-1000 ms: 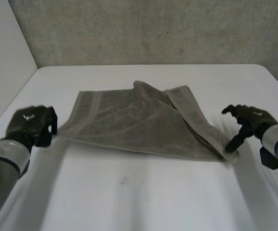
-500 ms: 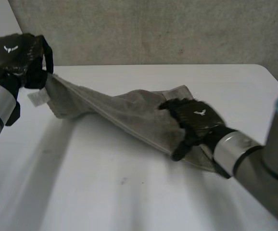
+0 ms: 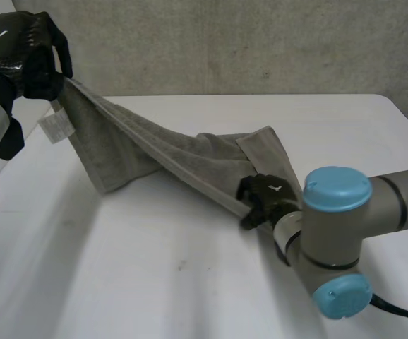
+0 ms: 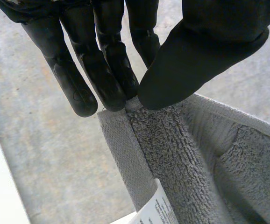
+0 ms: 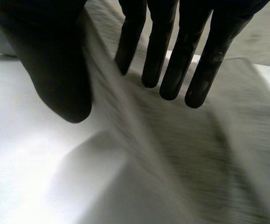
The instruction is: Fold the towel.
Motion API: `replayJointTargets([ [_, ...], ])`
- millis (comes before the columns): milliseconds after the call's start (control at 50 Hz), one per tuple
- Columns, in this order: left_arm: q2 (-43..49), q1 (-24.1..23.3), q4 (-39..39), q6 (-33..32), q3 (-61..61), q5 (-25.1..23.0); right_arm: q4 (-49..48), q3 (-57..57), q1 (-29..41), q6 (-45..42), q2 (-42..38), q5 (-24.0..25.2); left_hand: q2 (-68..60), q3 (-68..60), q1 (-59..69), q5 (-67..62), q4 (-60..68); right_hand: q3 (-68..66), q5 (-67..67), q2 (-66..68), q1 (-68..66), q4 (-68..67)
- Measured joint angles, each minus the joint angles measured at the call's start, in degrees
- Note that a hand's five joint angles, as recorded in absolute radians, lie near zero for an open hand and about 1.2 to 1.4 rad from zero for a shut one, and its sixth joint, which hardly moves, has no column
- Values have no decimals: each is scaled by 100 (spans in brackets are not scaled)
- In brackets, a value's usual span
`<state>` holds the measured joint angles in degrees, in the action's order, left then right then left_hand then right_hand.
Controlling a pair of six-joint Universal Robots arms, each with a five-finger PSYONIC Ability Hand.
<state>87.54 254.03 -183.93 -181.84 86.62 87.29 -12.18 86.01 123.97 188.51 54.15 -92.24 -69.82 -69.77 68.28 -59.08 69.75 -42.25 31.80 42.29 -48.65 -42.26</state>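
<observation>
A grey towel [image 3: 154,152] hangs from my left hand, the rest of it lying on the white table [image 3: 119,282]. My left hand [image 3: 24,53] is raised high at the far left and is shut on one corner; in its wrist view the thumb and fingers [image 4: 107,60] pinch the towel's hem [image 4: 181,154] just above a white label [image 4: 156,212]. My right hand [image 3: 264,194] is low at the towel's front edge near the table's middle. In its wrist view the towel's edge [image 5: 116,121] runs between the thumb [image 5: 55,60] and the straight fingers, which stand apart.
The towel's right end [image 3: 271,152] still lies on the table. My right arm's wrist joint [image 3: 334,233] sits low over the table's near right. A grey wall [image 3: 225,42] stands behind the table's far edge.
My left hand has lifted its corner higher and further left, pulling the towel taut. My right hand has swung in from the right, dropped onto the towel's front edge, and its fingers are closing.
</observation>
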Motion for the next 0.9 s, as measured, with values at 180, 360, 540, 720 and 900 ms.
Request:
replayJointTargets([
  [180, 3, 481, 26, 36, 46, -7, -100, 253, -977, -339, 472, 46, 0, 0, 0, 0, 0, -2218, 2205, 2252, -2551, -2223],
  [360, 40, 650, 83, 143, 105, -13, -49, 470, -1602, -468, 997, 811, 0, 0, 0, 0, 0, -2702, 2712, 2702, -3069, -2713],
  [540, 15, 636, 302, 241, 3, -25, 328, 153, -2002, -660, 2120, 1351, -1, 0, 0, 0, 0, -2727, 2745, 2727, -3100, -2743],
  [720, -264, 597, 851, 302, -575, -34, 2138, -1263, -2154, -1612, 3389, 1767, -2, 0, 0, -4, 0, -2727, 2752, 2727, -3108, -2747],
  [900, -377, 642, 1258, 419, -1055, -58, 3654, -2231, -2321, -2813, 3549, 1967, -2, 0, 0, -19, 1, -2730, 2753, 2727, -3111, -2747],
])
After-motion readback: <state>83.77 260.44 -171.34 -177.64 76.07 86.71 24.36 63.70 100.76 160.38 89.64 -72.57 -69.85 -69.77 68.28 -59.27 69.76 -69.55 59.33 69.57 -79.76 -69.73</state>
